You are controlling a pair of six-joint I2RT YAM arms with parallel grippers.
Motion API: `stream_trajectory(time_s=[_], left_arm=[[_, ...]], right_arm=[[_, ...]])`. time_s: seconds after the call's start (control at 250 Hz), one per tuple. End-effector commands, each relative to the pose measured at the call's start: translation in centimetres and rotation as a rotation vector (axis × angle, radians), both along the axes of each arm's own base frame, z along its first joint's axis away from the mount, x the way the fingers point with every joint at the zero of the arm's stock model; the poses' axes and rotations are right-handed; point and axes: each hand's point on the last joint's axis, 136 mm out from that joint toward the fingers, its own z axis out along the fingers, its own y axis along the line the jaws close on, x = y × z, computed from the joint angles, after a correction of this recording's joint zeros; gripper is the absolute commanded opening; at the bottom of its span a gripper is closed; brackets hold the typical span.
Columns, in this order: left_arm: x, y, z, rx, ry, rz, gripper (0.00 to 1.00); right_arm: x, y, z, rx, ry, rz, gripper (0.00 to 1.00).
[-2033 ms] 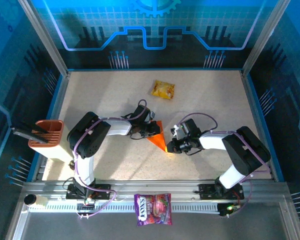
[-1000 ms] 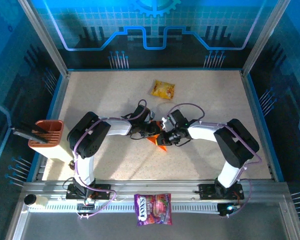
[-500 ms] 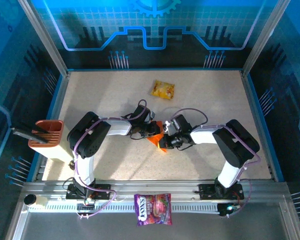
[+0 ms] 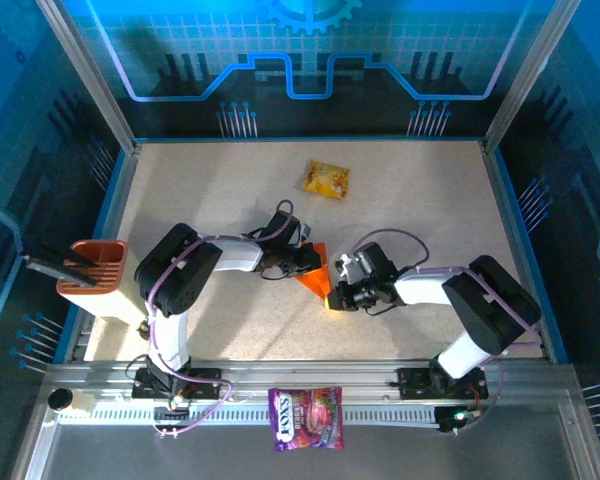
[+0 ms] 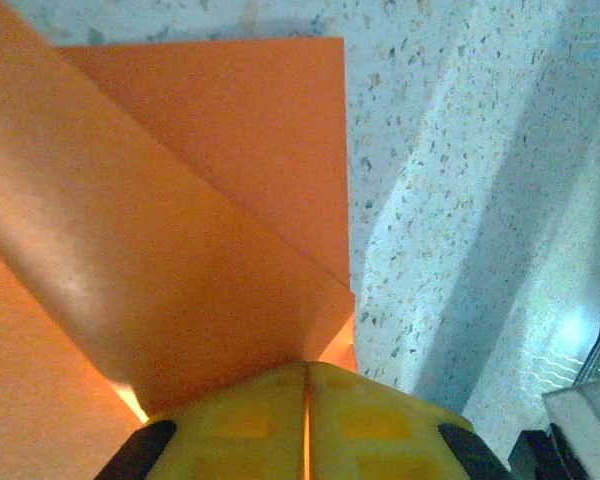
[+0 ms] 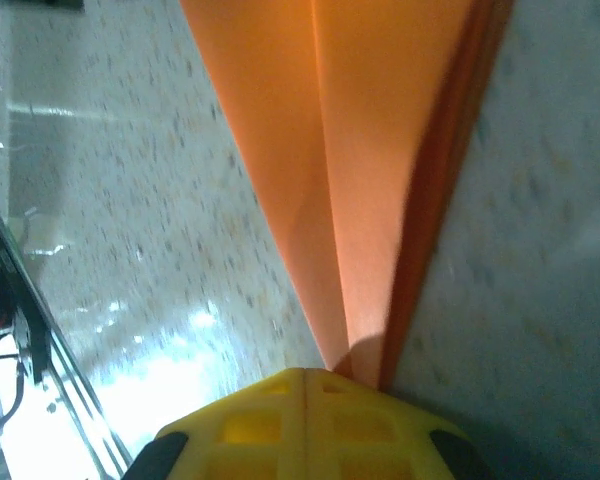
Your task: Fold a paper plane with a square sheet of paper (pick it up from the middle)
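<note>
On the speckled beige bench [image 4: 430,200], near its middle, the folded, pointed bright-orange paper sheet [image 4: 316,280] was laid. One edge was pinched by the left claw [image 4: 306,262], the narrow tip by the right claw [image 4: 336,294].

From here the paper [image 5: 180,250] reads as thin, matt orange stock, smooth, with sharp creases and a faint sheen where the light rakes it. The table [image 4: 210,190] is a pale speckled top, stone-like, slightly shiny under the glare at lower left of the right wrist view. The pads [image 5: 230,425] of the left gripper [image 5: 306,375] look like yellow moulded plastic with a shallow square pattern, and the right gripper [image 6: 305,378] has the same. The packet [image 4: 326,180] at upper centre is glossy foil, I think, though it is small there. The bag [image 4: 306,418] at the bottom is shiny printed film. The rail [image 4: 310,372] is dull grey metal. The basket [image 4: 92,265] at left looks like matt plastic.
</note>
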Motion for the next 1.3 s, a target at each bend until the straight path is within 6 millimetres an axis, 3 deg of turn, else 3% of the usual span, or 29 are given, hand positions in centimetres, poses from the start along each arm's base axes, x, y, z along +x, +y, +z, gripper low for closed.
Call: stream_trajectory(time_s=[0.0, 0.068, 0.232, 0.336, 0.603, 0.863, 0.999, 1.163, 1.299], left_arm=[[-2.2, 3.6, -5.3, 0.158, 0.121, 0.048, 0.1], [-2.2, 3.5, -5.3, 0.156, 0.12, 0.047, 0.1], [-2.0, 3.4, -5.0, 0.151, 0.115, 0.043, 0.1], [-2.0, 3.3, -5.1, 0.15, 0.115, 0.043, 0.1], [-2.0, 3.2, -5.1, 0.146, 0.116, 0.042, 0.1], [-1.9, 3.2, -5.2, 0.14, 0.115, 0.048, 0.1], [-1.9, 3.1, -5.1, 0.14, 0.113, 0.043, 0.1], [-1.5, 2.9, -4.5, 0.142, 0.096, 0.03, 0.11], [-0.7, 2.5, -2.7, 0.127, 0.056, 0.02, 0.11]], right_arm=[[-4.1, -2.8, -2.1, -0.108, 0.154, -0.015, 0.0], [-3.6, -3.1, -1.0, -0.114, 0.13, -0.034, 0.0], [-0.7, -0.6, 5.2, 0.033, 0.002, -0.024, 0.0], [1.5, 0.3, 6.5, 0.04, -0.027, -0.04, 0.0], [6.1, 2.5, 4.2, -0.012, 0.008, -0.084, 0.0], [6.9, 2.3, 1.9, -0.067, 0.038, -0.092, 0.0], [5.8, 0.9, -0.9, -0.137, 0.093, -0.104, 0.0], [2.3, -1.3, -4.5, -0.187, 0.189, -0.113, 0.0], [0.6, -2.3, -5.7, -0.19, 0.232, -0.113, 0.0]])
